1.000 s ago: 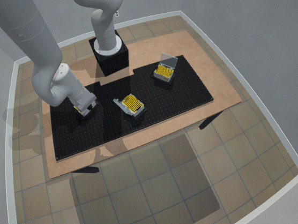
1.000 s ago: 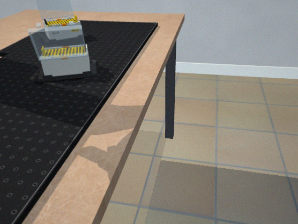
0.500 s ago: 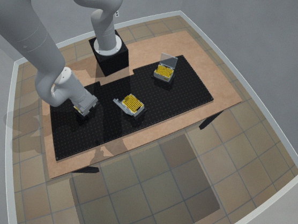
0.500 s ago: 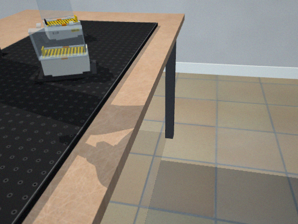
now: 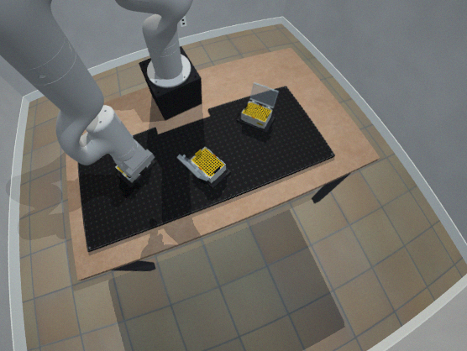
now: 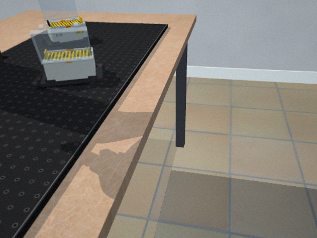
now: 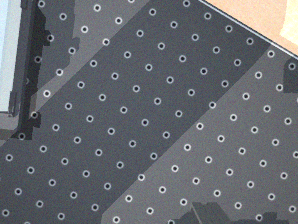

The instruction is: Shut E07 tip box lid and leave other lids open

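Observation:
Three white tip boxes with yellow tip racks sit on black holder plates on the perforated board (image 5: 260,168). The right box (image 5: 256,113) (image 6: 66,28) has its clear lid (image 5: 264,94) standing upright. The middle box (image 5: 207,163) (image 6: 69,64) has its lid (image 5: 186,164) tilted far back. My gripper (image 5: 134,170) is shut and sits low over the left box (image 5: 122,170), covering nearly all of it. Only a strip of yellow shows there. The wrist view shows a pale edge of that box (image 7: 7,55) and its plate (image 7: 30,65) at the far left. No sticker is readable.
The arm's black base block (image 5: 176,90) stands at the back of the wooden table (image 5: 344,138) (image 6: 159,65). The arm's big links hang over the left part of the board (image 7: 165,115). The table's front edge and a leg (image 6: 181,94) are close by.

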`<action>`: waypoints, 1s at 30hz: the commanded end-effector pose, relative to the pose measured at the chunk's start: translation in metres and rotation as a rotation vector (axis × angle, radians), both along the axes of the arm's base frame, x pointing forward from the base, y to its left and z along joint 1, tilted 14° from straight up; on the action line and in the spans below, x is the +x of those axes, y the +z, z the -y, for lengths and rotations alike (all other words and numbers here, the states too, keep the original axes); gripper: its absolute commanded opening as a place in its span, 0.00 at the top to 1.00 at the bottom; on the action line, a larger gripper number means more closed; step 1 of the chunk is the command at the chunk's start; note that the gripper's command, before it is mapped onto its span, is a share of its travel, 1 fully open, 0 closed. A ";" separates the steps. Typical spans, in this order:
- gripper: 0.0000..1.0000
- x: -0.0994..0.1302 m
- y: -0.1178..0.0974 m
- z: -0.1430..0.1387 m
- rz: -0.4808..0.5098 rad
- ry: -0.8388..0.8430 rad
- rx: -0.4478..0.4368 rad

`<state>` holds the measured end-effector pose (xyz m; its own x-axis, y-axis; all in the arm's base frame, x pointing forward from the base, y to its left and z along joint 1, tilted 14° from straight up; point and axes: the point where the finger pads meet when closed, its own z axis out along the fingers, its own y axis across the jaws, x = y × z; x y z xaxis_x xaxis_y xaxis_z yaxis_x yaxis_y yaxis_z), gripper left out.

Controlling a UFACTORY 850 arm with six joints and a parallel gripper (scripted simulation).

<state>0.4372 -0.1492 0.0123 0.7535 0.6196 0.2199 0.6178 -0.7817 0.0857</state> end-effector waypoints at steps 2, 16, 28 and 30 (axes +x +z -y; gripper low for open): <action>1.00 -0.002 0.000 0.002 0.003 -0.001 -0.002; 1.00 -0.014 -0.001 0.012 0.003 -0.001 -0.002; 1.00 -0.024 -0.002 0.020 0.003 -0.001 -0.002; 1.00 -0.027 -0.003 0.022 0.003 -0.001 -0.002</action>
<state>0.4145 -0.1672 0.0096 0.7534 0.6196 0.2201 0.6175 -0.7817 0.0870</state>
